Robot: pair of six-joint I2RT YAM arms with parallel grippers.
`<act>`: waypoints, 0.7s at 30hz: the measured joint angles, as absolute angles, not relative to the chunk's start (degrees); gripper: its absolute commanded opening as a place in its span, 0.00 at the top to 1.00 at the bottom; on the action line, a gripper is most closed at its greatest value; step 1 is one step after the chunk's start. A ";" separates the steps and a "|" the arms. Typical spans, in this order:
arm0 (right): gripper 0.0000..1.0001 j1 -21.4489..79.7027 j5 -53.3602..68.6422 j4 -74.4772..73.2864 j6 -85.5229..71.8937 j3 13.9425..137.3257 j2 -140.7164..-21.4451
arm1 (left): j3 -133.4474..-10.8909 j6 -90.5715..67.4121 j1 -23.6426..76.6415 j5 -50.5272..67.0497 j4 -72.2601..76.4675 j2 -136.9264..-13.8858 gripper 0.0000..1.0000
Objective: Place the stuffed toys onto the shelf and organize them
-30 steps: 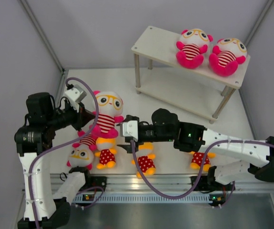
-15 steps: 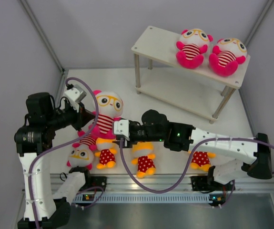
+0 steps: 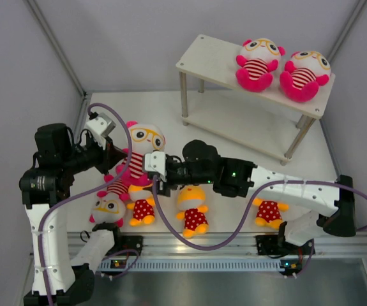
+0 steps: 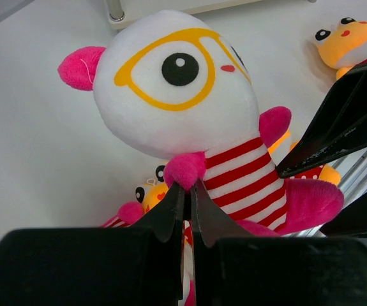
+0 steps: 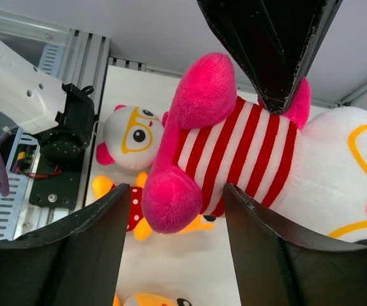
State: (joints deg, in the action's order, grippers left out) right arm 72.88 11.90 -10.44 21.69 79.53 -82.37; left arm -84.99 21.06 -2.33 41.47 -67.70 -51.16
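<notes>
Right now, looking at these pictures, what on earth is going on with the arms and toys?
The left gripper is shut on one arm of a pink stuffed toy, holding it up. The right gripper is open, its jaws either side of that toy's leg. Two more pink toys sit on the top board of the shelf; three yellow-orange toys and another pink one wait on the table.

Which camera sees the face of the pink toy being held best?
The left wrist view: the held toy fills it, with one big eye, yellow glasses and a red nose clear. The top view shows the whole face, but small. The right wrist view shows mostly striped shirt and pink legs, the face cut off at the edge.
</notes>
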 measured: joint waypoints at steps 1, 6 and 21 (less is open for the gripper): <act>0.44 72.88 11.86 -10.46 21.39 79.53 -82.46 | -84.99 21.06 -2.33 41.34 -67.70 -51.16 1.00; 0.53 72.88 11.64 -10.74 20.40 79.64 -83.48 | -84.99 21.06 -2.33 41.32 -67.72 -51.16 1.00; 1.00 72.64 5.76 -17.82 18.26 87.20 -86.91 | -84.99 20.86 -2.33 36.93 -67.61 -51.68 1.00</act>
State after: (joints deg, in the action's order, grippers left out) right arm 72.64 5.76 -17.82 18.26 87.20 -86.91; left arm -84.99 20.86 -2.33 36.93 -67.61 -51.68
